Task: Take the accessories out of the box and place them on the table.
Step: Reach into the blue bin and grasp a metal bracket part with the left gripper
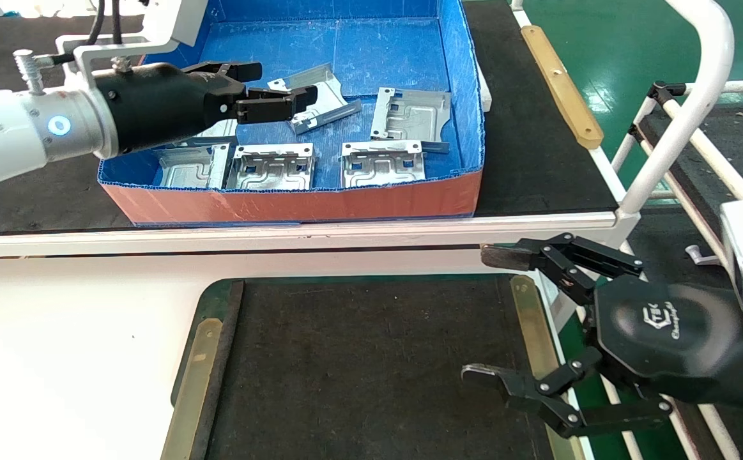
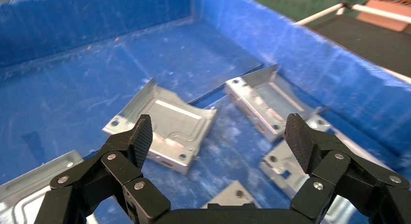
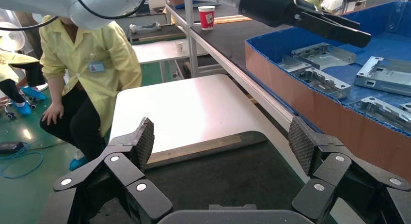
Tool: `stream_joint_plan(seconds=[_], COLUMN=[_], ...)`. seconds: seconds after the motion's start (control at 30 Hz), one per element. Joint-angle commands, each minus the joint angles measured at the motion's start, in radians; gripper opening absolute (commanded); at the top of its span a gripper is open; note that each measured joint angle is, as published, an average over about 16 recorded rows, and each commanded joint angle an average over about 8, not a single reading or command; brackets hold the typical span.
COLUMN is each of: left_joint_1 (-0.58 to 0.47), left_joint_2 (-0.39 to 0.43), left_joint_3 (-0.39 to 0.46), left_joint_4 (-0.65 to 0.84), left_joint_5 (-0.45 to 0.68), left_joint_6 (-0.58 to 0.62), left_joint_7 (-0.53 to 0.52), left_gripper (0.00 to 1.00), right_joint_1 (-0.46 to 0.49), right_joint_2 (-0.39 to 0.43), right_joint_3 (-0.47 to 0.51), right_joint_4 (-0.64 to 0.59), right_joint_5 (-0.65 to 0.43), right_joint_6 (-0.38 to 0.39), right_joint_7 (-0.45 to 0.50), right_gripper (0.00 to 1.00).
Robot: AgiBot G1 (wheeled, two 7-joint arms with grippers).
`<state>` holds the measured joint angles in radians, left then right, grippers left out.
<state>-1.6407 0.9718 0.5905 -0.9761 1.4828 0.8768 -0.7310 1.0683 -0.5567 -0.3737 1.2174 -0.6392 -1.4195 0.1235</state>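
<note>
Left gripper [image 1: 278, 89]: inside the box [image 1: 294, 201], hanging above the plates, jaws apart, empty.

Plates, six, all in the box: one mostly hidden under the left arm [image 1: 221, 131]; three along the front wall [image 1: 189, 167], [image 1: 273, 167], [image 1: 382, 164]; one tilted at the middle [image 1: 310, 96]; one toward the right wall [image 1: 411, 115]. Risk: the tilted plate lies askew, so a pinch on its bent edge may slip or knock its neighbours; plates lying close may snag.

Table [image 1: 90, 332]: nearer than the box, no plates on its dark mat [image 1: 358, 370].

Right gripper [image 1: 496, 319]: parked at the mat's right edge, jaws wide apart, empty.
</note>
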Motion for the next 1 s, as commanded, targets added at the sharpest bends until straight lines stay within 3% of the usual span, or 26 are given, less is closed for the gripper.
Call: stream_joint_plan(seconds=[0.03, 0.43, 1.0], left_joint_1=[-0.025, -0.127, -0.204], left_joint_2=[0.015, 0.063, 0.198], left_joint_3=[0.019, 0.097, 0.147], left_joint_4=[0.020, 0.103, 0.325], left_joint_5=[0.038, 0.175, 0.318], left_joint_6=[-0.012, 0.033, -0.067], left_joint_7=[-0.042, -0.144, -0.300], left_gripper=[1.00, 1.00, 1.00], right_joint_1=[0.000, 0.000, 0.000], right_joint_2=[0.000, 0.000, 0.000], right_joint_3=[0.000, 0.000, 0.000], right_joint_4=[0.000, 0.000, 0.000], right_joint_5=[0.000, 0.000, 0.000], right_joint_6=[0.000, 0.000, 0.000], right_joint_7=[0.000, 0.000, 0.000], right_gripper=[1.00, 1.00, 1.00])
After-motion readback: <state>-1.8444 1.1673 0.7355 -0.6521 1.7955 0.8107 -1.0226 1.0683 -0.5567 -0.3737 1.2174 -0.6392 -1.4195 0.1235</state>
